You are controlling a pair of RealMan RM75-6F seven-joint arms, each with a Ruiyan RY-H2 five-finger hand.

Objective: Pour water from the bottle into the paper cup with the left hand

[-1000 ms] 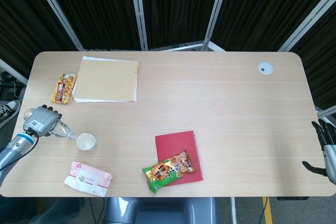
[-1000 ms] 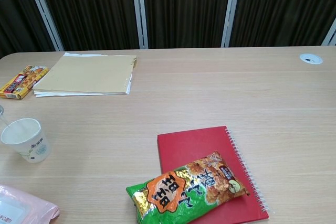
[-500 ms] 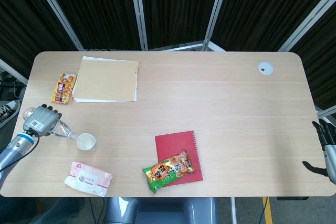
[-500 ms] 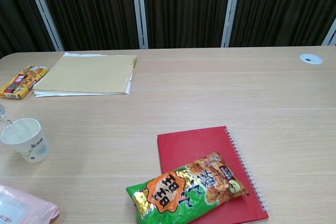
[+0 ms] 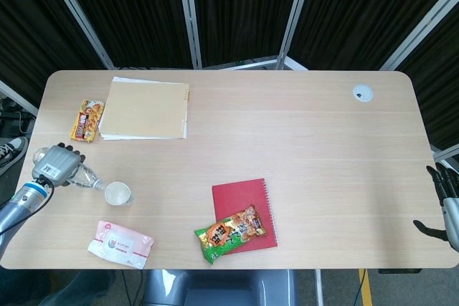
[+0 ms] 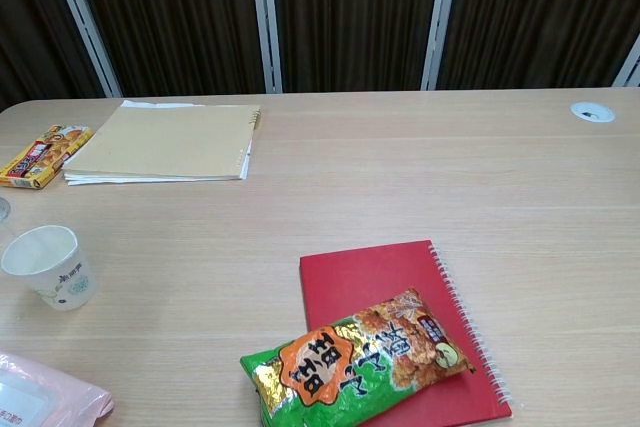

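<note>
My left hand (image 5: pixel 59 164) grips a clear plastic bottle (image 5: pixel 87 176) at the table's left edge. The bottle lies tilted, its neck pointing right toward the white paper cup (image 5: pixel 117 193), just left of the rim. In the chest view the paper cup (image 6: pixel 46 266) stands upright at the far left, and only a sliver of the bottle's mouth (image 6: pixel 3 209) shows at the frame edge. My right hand (image 5: pixel 446 200) hangs off the table's right side with fingers apart, holding nothing.
A tan notebook (image 5: pixel 145 109) and a snack bar box (image 5: pixel 87 120) lie at the back left. A pink wipes pack (image 5: pixel 120 244) sits near the front edge. A green snack bag (image 5: pixel 231 232) rests on a red notebook (image 5: pixel 245 206). A cable grommet (image 5: pixel 362 92) is at the back right.
The bottle's neck has drawn back slightly to the left and up from over the cup's rim. The right hand has not moved.
</note>
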